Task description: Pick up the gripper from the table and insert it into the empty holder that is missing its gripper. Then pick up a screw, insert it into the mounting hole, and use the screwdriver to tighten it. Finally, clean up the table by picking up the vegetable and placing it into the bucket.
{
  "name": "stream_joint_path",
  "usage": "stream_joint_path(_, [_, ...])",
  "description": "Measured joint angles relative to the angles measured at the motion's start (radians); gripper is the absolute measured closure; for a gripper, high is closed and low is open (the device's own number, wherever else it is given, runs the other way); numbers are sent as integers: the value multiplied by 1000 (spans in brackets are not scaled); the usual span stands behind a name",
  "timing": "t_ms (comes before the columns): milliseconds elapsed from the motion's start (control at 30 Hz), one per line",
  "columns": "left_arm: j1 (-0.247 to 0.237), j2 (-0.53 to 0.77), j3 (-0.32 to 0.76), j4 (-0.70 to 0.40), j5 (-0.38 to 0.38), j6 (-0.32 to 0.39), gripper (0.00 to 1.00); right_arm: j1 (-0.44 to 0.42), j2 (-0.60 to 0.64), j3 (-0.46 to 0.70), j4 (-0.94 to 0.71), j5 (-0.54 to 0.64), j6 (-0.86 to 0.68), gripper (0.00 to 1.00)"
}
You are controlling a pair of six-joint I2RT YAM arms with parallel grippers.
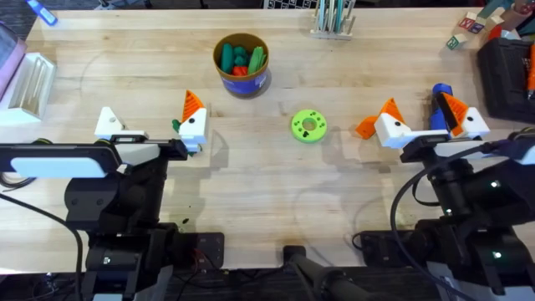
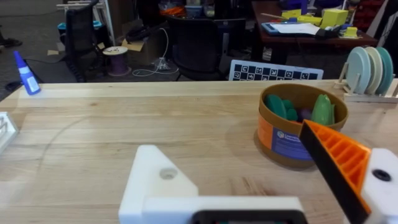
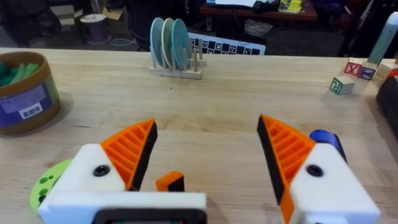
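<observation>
My left gripper [image 1: 149,107] stands open at the table's left. Its left jaw is the bare white holder [image 1: 109,124] [image 2: 155,180]; its right jaw carries an orange pad [image 2: 339,162]. A small dark-green vegetable [image 1: 177,125] lies against that right jaw. The tan bucket [image 1: 241,63] [image 2: 298,124], with green toys inside, stands behind. My right gripper [image 1: 418,102] [image 3: 206,121] is open, with nothing held. The loose orange gripper [image 1: 365,127] [image 3: 169,182] lies on the table beside its left finger. The blue screwdriver [image 1: 440,99] [image 3: 326,138] lies by its right finger.
A bright-green disc with holes [image 1: 308,125] [image 3: 46,186] sits mid-table. A plate rack [image 1: 334,21] [image 3: 171,46] stands at the back, toy blocks [image 1: 468,25] and a black case [image 1: 506,71] at the far right, and a white tray [image 1: 29,79] at the far left.
</observation>
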Motion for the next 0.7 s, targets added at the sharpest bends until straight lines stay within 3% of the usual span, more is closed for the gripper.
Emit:
stream_joint_path(400, [0, 0, 2, -16, -3, -2, 8, 0, 0, 1, 0, -8, 8, 10])
stream_joint_path(567, [0, 32, 118, -252, -78, -47, 8, 0, 7, 49, -103, -14, 84, 10])
stream_joint_path(700, [0, 178, 365, -435, -113, -117, 9, 0, 90, 207, -309, -23, 102, 10])
